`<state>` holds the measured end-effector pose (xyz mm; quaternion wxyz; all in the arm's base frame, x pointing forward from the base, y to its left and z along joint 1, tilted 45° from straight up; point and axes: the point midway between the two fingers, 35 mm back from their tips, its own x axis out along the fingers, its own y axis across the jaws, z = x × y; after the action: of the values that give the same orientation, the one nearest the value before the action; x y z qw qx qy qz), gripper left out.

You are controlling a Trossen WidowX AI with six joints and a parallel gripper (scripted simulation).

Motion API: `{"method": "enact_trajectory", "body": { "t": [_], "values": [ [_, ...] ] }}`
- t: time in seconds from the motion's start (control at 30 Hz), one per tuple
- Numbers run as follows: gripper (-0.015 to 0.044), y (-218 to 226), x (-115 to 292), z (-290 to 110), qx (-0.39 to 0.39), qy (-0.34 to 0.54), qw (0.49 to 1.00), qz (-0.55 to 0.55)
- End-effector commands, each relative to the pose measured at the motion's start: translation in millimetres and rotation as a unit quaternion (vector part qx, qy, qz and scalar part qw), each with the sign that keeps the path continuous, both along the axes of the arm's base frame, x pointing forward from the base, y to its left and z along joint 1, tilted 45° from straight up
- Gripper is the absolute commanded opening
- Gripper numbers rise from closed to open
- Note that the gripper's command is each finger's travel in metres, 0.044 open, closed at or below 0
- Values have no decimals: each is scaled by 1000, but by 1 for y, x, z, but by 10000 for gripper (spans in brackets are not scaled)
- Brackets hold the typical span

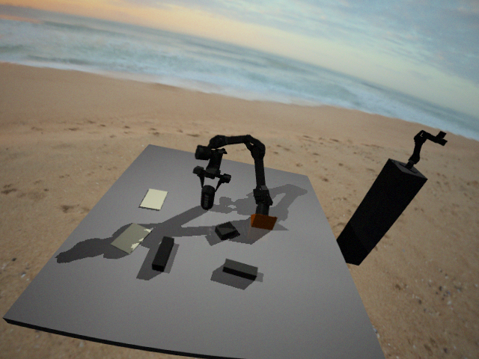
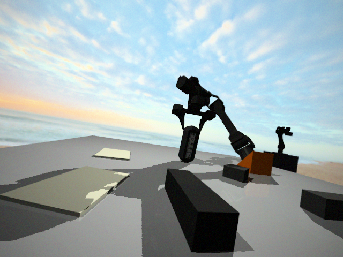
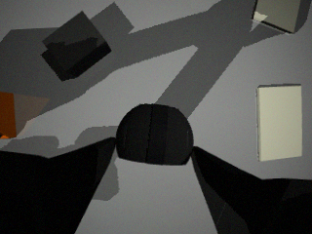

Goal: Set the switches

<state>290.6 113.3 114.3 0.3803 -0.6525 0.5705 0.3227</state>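
Observation:
The dark rounded controller unit (image 1: pixel 207 203) (image 2: pixel 183 143) (image 3: pixel 155 129) hangs on end, its long side roughly vertical, and appears to be above the grey bench (image 1: pixel 185 309) (image 2: pixel 121 229). My gripper (image 1: pixel 209 188) (image 2: pixel 191 129) (image 3: pixel 154 146) is shut on the unit near its upper end, one finger on each side. In the exterior view a long grey strip with small dark marks shows on one face; the marks are too small and dim to read as six squares or switch positions. In the wrist view only the dark rounded end of the unit shows.
Two pale flat plates (image 1: pixel 153 199) (image 1: pixel 130 238) (image 2: pixel 112 153) (image 3: pixel 280 122) lie on the left. A long black block (image 1: pixel 163 253) (image 2: pixel 204 204), a small dark block (image 1: pixel 227 230) (image 3: pixel 75 41) and another dark block (image 1: pixel 239 269) lie nearer. An orange block (image 1: pixel 263 221) (image 2: pixel 261 163) stands by the arm's base.

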Motion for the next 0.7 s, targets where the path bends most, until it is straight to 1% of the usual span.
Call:
{"method": "enact_trajectory", "body": {
  "t": [0.0, 0.67],
  "values": [
    [337, -7, 1, 4, -12, 0, 1000, -2],
    [337, -18, 0, 14, -34, -1, 999, -4]
  ]
}}
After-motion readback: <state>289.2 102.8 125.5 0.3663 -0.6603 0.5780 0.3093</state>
